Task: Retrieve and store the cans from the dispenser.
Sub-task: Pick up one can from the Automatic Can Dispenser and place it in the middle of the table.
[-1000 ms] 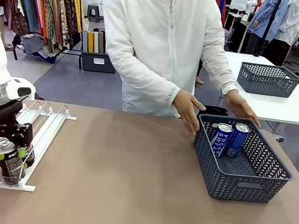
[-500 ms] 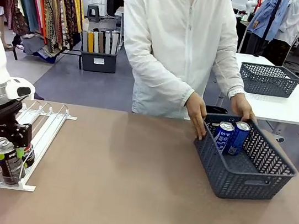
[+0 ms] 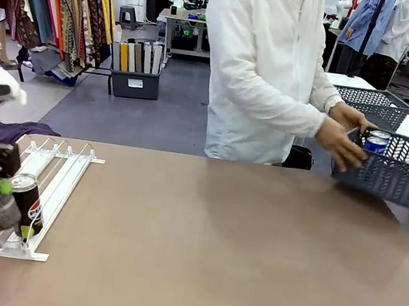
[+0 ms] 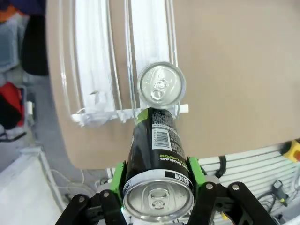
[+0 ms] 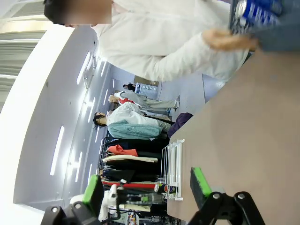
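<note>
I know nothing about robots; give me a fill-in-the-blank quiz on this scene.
The left gripper is shut on a ___ can. The cans in the grey basket are ___. The right gripper is ___. On the dispenser stands ___ other can.
Missing: black; blue; open; one.
</note>
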Robot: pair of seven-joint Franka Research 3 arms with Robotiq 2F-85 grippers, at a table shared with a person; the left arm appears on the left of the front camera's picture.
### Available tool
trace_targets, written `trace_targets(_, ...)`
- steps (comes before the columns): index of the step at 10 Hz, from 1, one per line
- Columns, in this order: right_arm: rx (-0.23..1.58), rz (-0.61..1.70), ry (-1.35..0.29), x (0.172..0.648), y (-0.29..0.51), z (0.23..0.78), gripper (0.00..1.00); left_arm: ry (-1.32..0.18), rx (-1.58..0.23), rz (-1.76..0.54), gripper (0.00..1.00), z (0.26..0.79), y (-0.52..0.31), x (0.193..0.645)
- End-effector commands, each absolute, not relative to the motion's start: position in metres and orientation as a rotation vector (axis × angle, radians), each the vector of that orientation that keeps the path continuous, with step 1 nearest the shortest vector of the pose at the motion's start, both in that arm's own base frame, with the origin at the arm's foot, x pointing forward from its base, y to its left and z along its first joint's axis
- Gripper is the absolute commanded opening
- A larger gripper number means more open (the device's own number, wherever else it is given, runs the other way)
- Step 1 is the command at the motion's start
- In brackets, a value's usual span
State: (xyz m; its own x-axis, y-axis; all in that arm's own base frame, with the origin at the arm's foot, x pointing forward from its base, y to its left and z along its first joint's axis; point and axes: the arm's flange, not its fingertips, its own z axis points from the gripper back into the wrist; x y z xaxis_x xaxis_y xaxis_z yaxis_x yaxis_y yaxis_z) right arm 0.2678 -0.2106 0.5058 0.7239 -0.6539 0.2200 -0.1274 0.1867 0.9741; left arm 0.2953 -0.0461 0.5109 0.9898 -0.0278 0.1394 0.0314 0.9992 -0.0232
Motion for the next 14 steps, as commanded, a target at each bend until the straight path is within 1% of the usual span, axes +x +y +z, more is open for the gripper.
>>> trace_targets(1,1.374,-0.41,-0.741,0.271,-0.209,0.509,1.0,-0.306,-0.061,-0.096,0.0,0.574,-0.035,0.263)
trace_targets(2,1.374,-0.41,-0.741,0.271,-0.209,0.509,1.0,-0.377,-0.068,-0.096,0.0,0.597,-0.031,0.248)
trace_targets(4,1.374,-0.41,-0.741,0.271,-0.209,0.509,1.0,-0.488,-0.109,-0.085,0.0,0.619,-0.016,0.222)
trace_targets(6,1.374,-0.41,-0.741,0.271,-0.209,0.509,1.0,-0.501,-0.184,-0.024,0.0,0.615,0.002,0.22)
trace_targets(7,1.374,-0.41,-0.741,0.271,-0.209,0.509,1.0,-0.475,-0.098,-0.057,0.0,0.63,-0.017,0.215)
trace_targets(11,1.374,-0.41,-0.741,0.271,-0.209,0.509,1.0,-0.475,-0.098,-0.057,0.0,0.63,-0.017,0.215)
trace_targets(12,1.374,-0.41,-0.741,0.271,-0.209,0.509,1.0,-0.463,-0.098,-0.052,0.0,0.622,-0.018,0.215)
trace_targets(13,1.374,-0.41,-0.741,0.271,-0.209,0.509,1.0,-0.469,-0.166,-0.143,0.0,0.62,-0.047,0.236)
trace_targets(14,1.374,-0.41,-0.741,0.271,-0.209,0.509,1.0,-0.45,-0.161,-0.2,0.0,0.618,-0.091,0.262)
